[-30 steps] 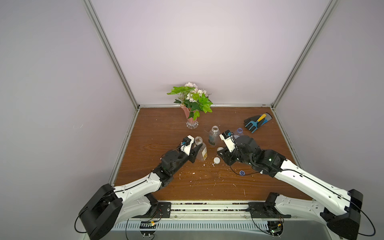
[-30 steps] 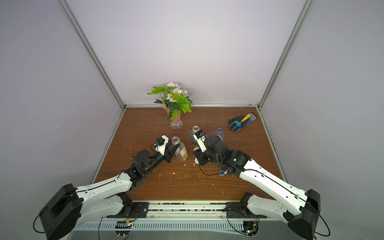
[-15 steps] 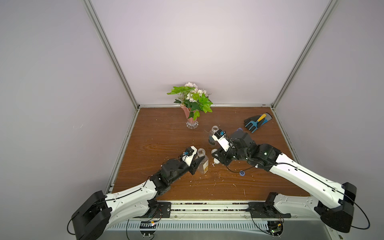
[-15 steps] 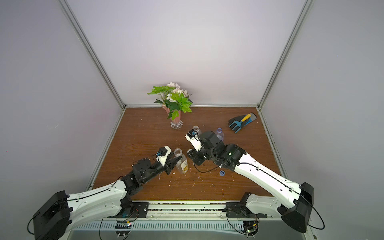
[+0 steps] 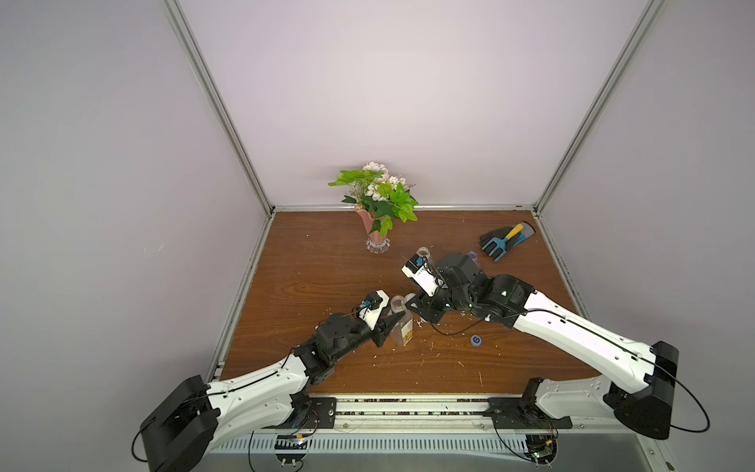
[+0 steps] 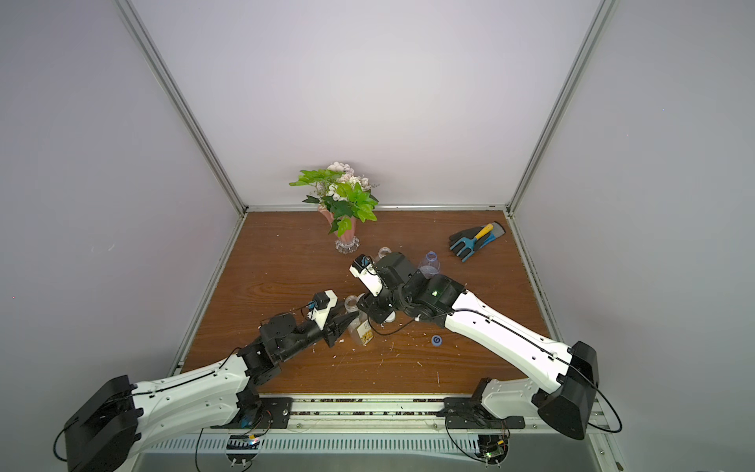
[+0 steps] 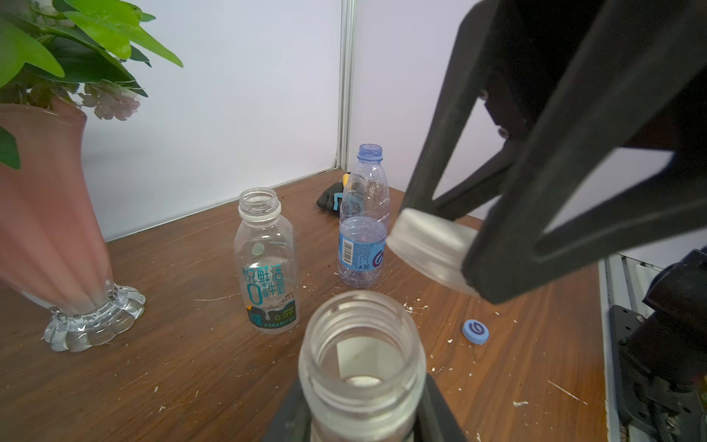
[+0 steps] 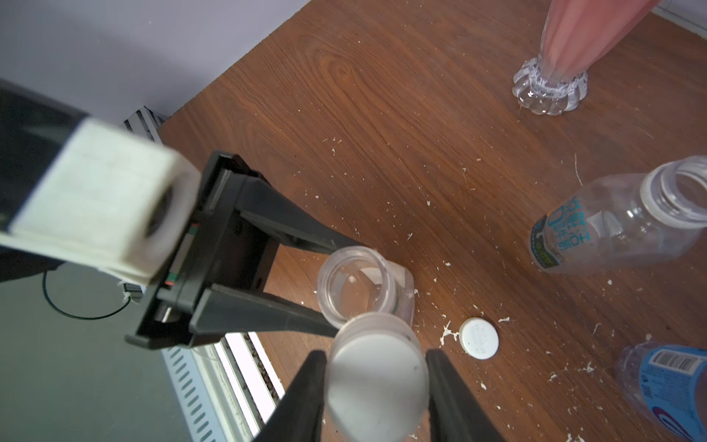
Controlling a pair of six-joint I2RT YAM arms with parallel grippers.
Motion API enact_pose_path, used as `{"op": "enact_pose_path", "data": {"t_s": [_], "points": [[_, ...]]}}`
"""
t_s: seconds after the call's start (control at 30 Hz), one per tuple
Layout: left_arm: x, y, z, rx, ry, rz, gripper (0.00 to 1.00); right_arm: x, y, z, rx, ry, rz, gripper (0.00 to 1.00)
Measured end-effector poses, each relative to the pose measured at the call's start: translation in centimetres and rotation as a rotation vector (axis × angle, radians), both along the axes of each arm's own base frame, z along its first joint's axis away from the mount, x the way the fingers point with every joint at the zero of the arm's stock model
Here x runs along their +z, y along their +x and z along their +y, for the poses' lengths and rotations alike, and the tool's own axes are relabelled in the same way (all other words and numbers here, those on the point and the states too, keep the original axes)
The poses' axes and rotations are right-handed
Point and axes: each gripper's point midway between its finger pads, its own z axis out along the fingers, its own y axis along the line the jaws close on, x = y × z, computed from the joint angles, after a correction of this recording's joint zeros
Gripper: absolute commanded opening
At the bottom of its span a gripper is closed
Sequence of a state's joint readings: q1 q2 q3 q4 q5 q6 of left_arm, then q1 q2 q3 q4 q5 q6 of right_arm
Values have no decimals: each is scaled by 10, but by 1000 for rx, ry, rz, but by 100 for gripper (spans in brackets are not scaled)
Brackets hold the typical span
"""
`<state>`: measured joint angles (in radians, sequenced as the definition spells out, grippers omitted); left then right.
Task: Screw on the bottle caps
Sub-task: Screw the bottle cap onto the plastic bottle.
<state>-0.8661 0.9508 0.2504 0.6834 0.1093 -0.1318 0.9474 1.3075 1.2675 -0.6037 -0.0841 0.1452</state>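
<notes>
Surface: brown wood-grain table [image 5: 327,261], littered with white flecks. Pale lilac walls [image 5: 408,102] on three sides, aluminium posts [image 5: 220,110] at the far corners. Pink vase [image 5: 375,231] with flowers stands at the middle of the far edge. Left gripper [image 5: 393,329] has its jaws clamped on the neck of the squarish bottle [image 5: 402,329]. This bottle is mid-table, front half, long axis near vertical, uncapped mouth up. Right gripper [image 8: 376,358] pinches a white cap [image 7: 428,245] between both jaws, near that mouth and above it, not seated. The cap is tilted, flat top upward. Second white cap [image 8: 479,338] lies flat on the table just beside the bottle. Dark-labelled bottle [image 7: 267,268] and blue-labelled bottle [image 7: 361,229] stand upright and open, nearer the far edge. Blue cap [image 5: 475,340] lies swirl-up, right of centre, front half. Glove [image 5: 506,241] lies in the far right corner.
</notes>
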Motion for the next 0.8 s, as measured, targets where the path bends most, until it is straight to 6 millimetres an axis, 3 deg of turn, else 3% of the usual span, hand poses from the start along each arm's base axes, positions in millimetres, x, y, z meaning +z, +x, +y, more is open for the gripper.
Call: {"op": "enact_pose_path", "data": {"t_s": [0.2, 0.53, 0.8], "points": [[0, -2, -4, -21, 2, -3, 33, -4, 0, 9, 26, -19, -2, 38], [0, -7, -9, -60, 13, -1, 48, -13, -6, 6, 48, -65, 13, 38], [-27, -13, -13, -100, 83, 70, 57, -15, -7, 3, 50, -80, 13, 38]]}}
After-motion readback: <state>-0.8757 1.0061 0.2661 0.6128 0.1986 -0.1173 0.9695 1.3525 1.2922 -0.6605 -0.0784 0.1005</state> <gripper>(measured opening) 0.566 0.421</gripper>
